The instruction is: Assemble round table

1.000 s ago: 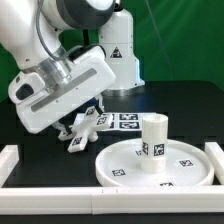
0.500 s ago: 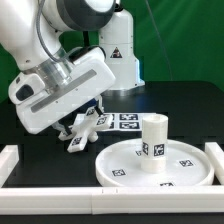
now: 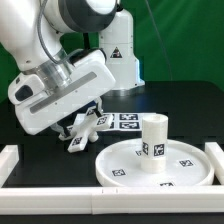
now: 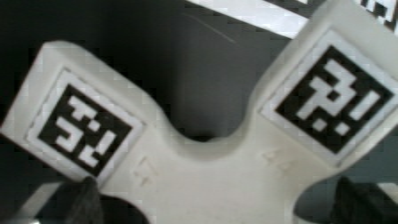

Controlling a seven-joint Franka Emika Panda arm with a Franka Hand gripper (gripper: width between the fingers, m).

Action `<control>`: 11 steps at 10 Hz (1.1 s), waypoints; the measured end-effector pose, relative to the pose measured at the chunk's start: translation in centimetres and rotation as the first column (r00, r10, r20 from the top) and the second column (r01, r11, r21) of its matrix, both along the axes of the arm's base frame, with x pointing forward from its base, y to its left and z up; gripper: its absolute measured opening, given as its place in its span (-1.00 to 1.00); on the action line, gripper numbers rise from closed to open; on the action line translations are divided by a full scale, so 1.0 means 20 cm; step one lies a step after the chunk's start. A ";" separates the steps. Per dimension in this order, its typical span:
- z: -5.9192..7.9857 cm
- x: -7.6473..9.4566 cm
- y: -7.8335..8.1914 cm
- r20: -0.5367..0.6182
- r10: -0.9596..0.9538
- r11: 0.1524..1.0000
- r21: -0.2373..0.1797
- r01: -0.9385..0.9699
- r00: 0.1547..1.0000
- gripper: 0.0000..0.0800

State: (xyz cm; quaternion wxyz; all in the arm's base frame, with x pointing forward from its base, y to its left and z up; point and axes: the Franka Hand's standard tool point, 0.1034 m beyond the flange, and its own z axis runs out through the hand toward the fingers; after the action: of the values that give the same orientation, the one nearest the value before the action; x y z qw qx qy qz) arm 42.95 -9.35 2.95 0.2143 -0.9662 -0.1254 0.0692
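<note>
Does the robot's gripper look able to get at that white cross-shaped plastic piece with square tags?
Probably yes: the open gripper hangs right above the white cross-shaped plastic piece, nothing between them.

The leg [image 3: 152, 136] blocks the middle of the disc [image 3: 125, 156]; the table [image 3: 190, 108] behind lies open.

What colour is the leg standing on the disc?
The leg is white, tagged black-and-white; exterior view.

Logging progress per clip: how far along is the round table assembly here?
Done: the leg stands upright on the middle of the round disc. In hand: the open gripper hangs over the tagged cross-shaped piece, not gripping it. Left: probably grasping that piece and fitting it onto the leg.
</note>
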 end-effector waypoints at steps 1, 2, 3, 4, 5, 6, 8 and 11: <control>-0.01 0.01 -0.01 0.034 0.000 0.999 -0.052 0.002 0.999 0.62; -0.02 0.00 0.00 0.033 0.000 0.999 -0.053 0.002 0.999 0.62; -0.02 0.00 -0.01 0.033 -0.003 0.999 -0.053 0.004 0.999 0.62; -0.02 0.00 -0.01 0.032 -0.004 0.999 -0.054 0.006 0.999 0.62; -0.02 0.00 -0.02 0.032 -0.005 0.999 -0.054 0.007 0.999 0.62; -0.02 -0.01 -0.01 0.024 -0.009 0.999 -0.047 0.010 1.000 0.62; -0.04 -0.03 0.02 -0.031 -0.021 1.000 0.004 0.021 0.999 0.62; -0.04 -0.03 0.04 -0.057 -0.023 0.999 0.033 0.025 0.998 0.62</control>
State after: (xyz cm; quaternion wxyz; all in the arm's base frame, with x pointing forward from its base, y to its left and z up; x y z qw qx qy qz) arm 42.31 -8.47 2.13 0.2350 -0.9615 -0.1089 0.0917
